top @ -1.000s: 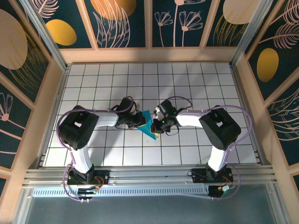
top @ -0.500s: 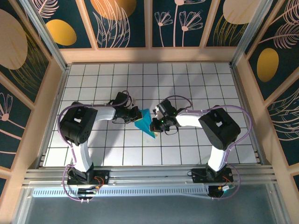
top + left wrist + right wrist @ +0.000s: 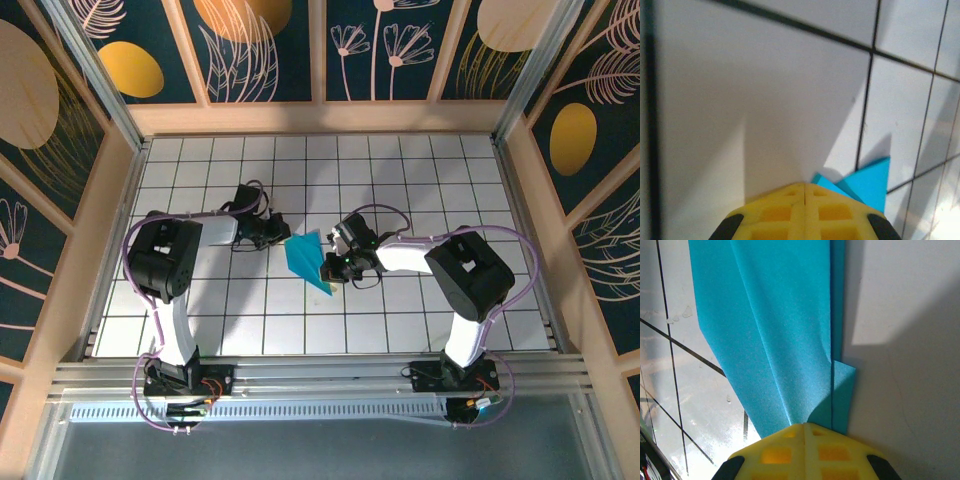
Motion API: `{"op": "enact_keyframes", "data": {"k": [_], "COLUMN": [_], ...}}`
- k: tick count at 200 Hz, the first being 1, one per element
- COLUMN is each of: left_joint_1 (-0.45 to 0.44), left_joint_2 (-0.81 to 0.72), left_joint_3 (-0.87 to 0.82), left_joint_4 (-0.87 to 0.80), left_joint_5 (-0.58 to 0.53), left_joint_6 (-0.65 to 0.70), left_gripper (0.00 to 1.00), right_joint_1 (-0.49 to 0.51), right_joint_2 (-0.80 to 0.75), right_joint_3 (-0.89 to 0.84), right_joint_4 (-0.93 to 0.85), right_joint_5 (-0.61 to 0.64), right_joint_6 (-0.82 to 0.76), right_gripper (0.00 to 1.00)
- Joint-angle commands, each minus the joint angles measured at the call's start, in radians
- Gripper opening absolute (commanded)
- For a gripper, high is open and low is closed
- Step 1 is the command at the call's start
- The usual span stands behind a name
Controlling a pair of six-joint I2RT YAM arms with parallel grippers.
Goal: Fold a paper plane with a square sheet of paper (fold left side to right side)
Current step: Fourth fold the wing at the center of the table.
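The cyan-blue sheet of paper (image 3: 305,262) lies mid-table, folded into a pointed, plane-like wedge whose tip points toward the near right. My right gripper (image 3: 330,268) is shut, and its yellow fingertips (image 3: 790,432) rest on the paper's right edge, where creased layers (image 3: 780,330) run under them. My left gripper (image 3: 284,236) is shut just off the paper's upper left edge. In the left wrist view a blue corner (image 3: 870,182) shows past the closed gripper (image 3: 805,185); I cannot tell whether they touch.
The white gridded table (image 3: 420,170) is walled by a wooden frame (image 3: 320,118) at the back and sides. A metal rail (image 3: 320,375) with both arm bases runs along the near edge.
My left gripper has drawn back to the left and away from the paper's middle. The paper's left flap now lies spread wider. The right gripper has stayed in place.
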Motion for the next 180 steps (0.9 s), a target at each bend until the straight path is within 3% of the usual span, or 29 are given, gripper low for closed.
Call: {"op": "enact_keyframes", "data": {"k": [1,35,60,96,132,180], "left_joint_1": [0.077,0.085,0.075,-0.043,-0.164,-0.210], "left_joint_2": [0.043,-0.035,-0.152,-0.273,-0.245,-0.123], "left_joint_3": [0.012,-0.016,-0.109,-0.214,-0.247,-0.176], "left_joint_4": [-0.007,0.005,0.061,0.104,0.194,0.198], "left_joint_5": [-0.190,-0.173,-0.090,0.007,0.058,0.064], "left_joint_6": [0.038,0.058,0.039,-0.012,-0.099,-0.104], "left_gripper": [0.02,0.01,0.01,0.01,0.01,0.01], "right_joint_1": [0.015,0.014,0.013,0.013,0.014,0.014], "right_joint_2": [0.084,0.077,0.077,0.077,0.079,0.081], "right_joint_3": [-0.079,-0.075,-0.069,-0.070,-0.069,-0.065], "right_joint_4": [-0.273,-0.263,-0.253,-0.244,-0.246,-0.247], "right_joint_5": [0.138,0.130,0.127,0.124,0.129,0.130], "right_joint_6": [-0.014,-0.007,-0.003,0.003,0.003,0.001], "right_gripper": [0.00,0.00,0.00,0.00,0.00,0.00]}}
